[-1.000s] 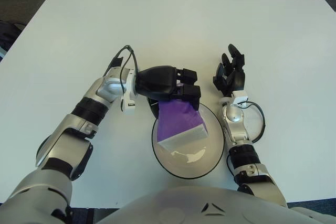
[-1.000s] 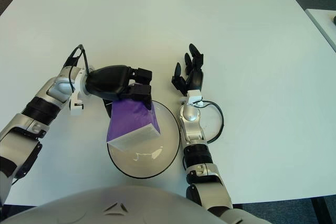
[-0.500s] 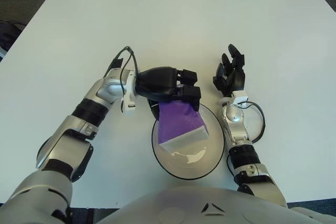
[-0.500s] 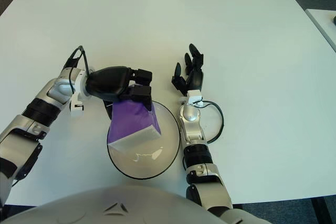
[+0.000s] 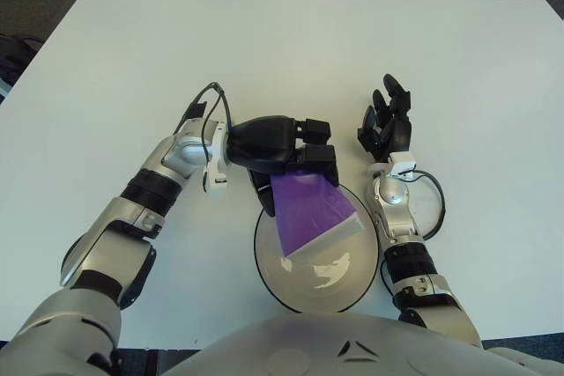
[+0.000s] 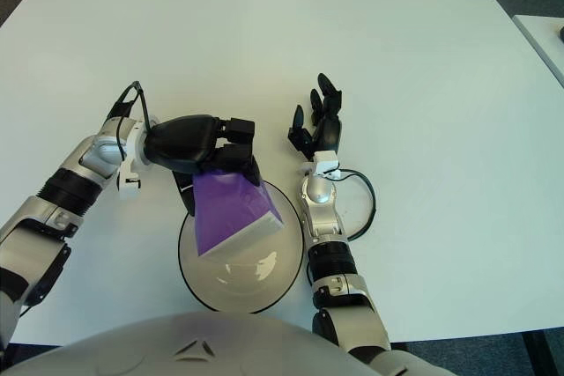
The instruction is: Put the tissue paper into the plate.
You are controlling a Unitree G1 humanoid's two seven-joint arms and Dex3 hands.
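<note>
Tissue paper [image 5: 313,210], a purple pack, hangs tilted over the far half of the white plate [image 5: 291,286], still pinched at its upper end by our left hand [image 5: 300,151], whose dark fingers are curled around it, so carrying is nearly done and only lowering and letting go remain. We cannot tell whether the pack's pale lower edge already touches the plate, and the hand hides the pack's top; our right hand [image 5: 386,125] shows beside the plate on its right above the white surface [image 5: 291,50], fingers spread and holding nothing.
</note>
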